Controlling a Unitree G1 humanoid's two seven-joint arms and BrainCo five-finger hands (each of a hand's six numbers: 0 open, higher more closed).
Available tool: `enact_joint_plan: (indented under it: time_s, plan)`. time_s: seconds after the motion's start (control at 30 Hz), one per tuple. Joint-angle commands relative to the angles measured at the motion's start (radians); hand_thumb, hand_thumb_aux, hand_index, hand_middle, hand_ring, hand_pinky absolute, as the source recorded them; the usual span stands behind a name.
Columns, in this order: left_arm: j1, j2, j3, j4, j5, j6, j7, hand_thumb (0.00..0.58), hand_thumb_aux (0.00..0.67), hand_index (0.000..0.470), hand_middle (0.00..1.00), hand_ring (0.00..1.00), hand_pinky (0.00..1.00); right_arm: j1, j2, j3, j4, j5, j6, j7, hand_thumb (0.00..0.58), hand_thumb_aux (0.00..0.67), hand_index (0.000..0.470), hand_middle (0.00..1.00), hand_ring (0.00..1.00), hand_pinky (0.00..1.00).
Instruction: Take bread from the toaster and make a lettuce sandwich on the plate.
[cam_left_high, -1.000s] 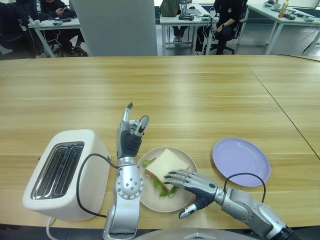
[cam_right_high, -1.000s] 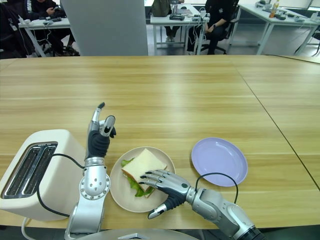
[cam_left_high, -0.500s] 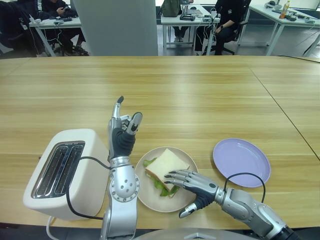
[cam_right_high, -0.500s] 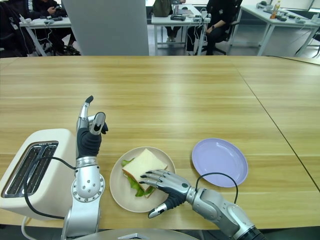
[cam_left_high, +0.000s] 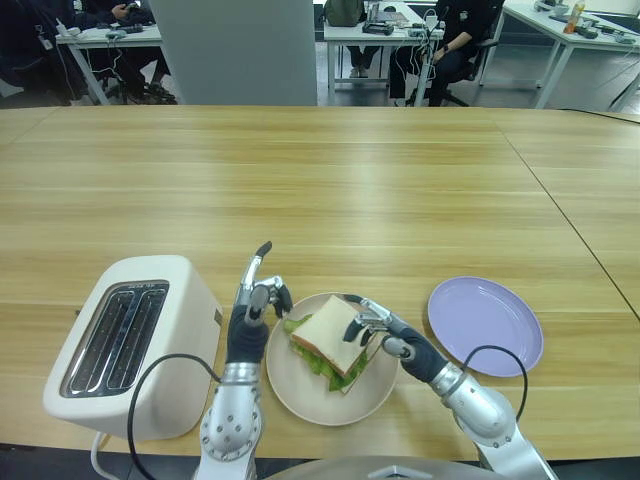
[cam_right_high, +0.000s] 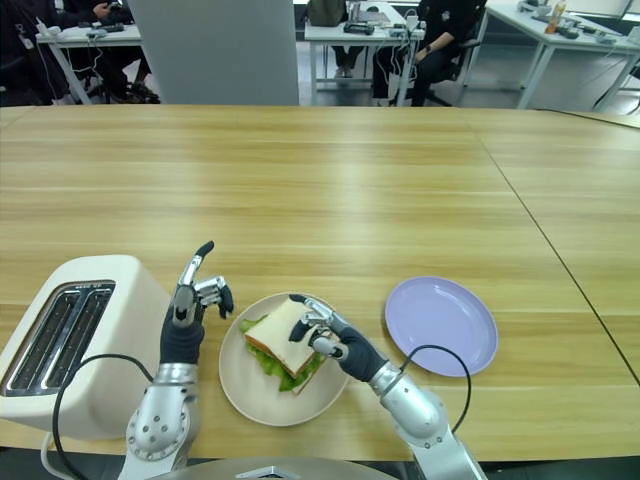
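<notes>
The sandwich (cam_left_high: 326, 338), white bread over green lettuce, lies on the beige plate (cam_left_high: 300, 396) near the table's front edge. My right hand (cam_left_high: 378, 328) is at the sandwich's right edge, with its fingers curled onto the top slice. My left hand (cam_left_high: 254, 308) stands upright between the toaster and the plate, holding nothing, its fingers curled with one pointing up. It is just left of the plate's rim and apart from the sandwich. The cream toaster (cam_left_high: 128, 342) sits at the front left, and both of its slots look empty.
An empty purple plate (cam_left_high: 486, 325) lies to the right of the beige plate, with a black cable (cam_left_high: 490, 352) looping over its near rim. The wooden table (cam_left_high: 330, 190) stretches far ahead. Desks and seated people are in the room behind.
My left hand has come down from its raised position to beside the plate's left rim. My right hand has turned from lying flat on the sandwich to curling at its right edge.
</notes>
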Motion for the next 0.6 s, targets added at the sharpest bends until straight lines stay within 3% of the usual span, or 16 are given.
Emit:
enact_joint_plan:
  time_s: [0.03,0.07,0.33,0.6]
  plan:
    - [0.104,0.036,-0.013,-0.031,-0.094,-0.07,-0.067,0.562,0.552,0.379,1.0,1.0,1.0,0.073,-0.006,-0.039,-0.04,0.067,0.013,0.004,0.445,0.347,0.238,0.88,0.88,0.88]
    - [0.137,0.057,-0.018,-0.038,-0.108,-0.088,-0.089,0.58,0.67,0.46,1.0,1.0,1.0,0.102,-0.014,-0.039,-0.043,0.079,-0.003,0.013,0.58,0.67,0.46,1.0,1.0,1.0]
    - [0.35,0.264,-0.104,-0.068,-0.175,-0.137,-0.287,0.58,0.67,0.46,1.0,1.0,1.0,0.261,-0.091,0.01,0.025,0.063,-0.146,0.067,0.58,0.67,0.46,1.0,1.0,1.0]
    - [0.406,0.375,-0.099,0.11,-0.189,-0.145,-0.38,0.58,0.67,0.46,1.0,1.0,1.0,0.282,-0.088,0.056,0.119,-0.001,-0.143,0.06,0.58,0.67,0.46,1.0,1.0,1.0]
